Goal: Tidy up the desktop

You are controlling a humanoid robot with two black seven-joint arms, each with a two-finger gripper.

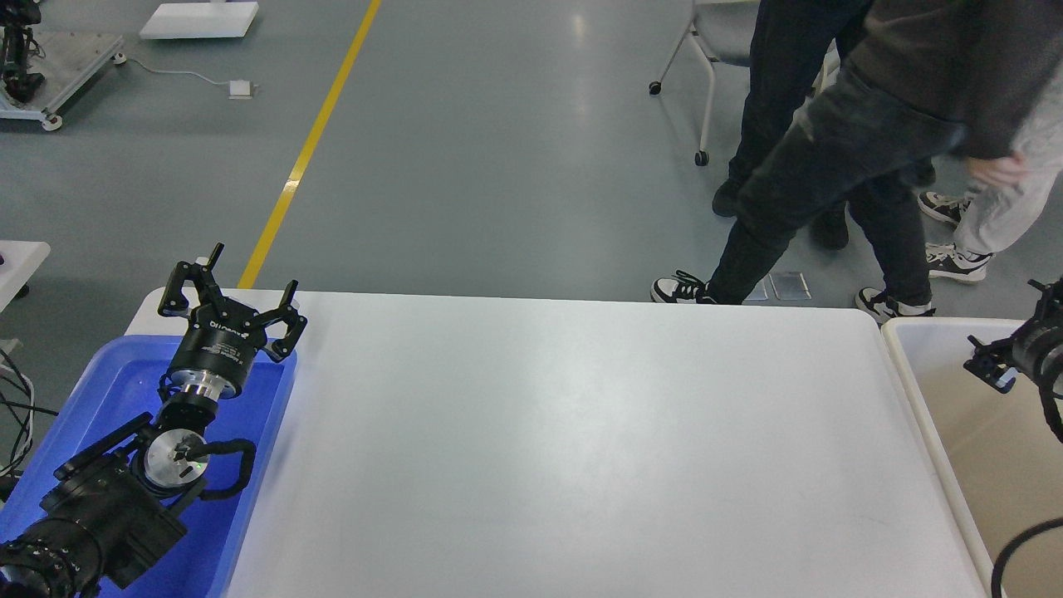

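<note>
White desktop bears a blue tray at its left edge.

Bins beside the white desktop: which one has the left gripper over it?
The blue plastic tray at the desktop's left edge; the open left gripper hangs above its far end. The cream-white bin sits on the right, by the right gripper.

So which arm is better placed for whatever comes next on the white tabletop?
Left, probably. The left end effector is fully visible, open, above the blue plastic tray at the large flat white desktop. The right end effector is barely in frame, over the cream-white bin.
</note>
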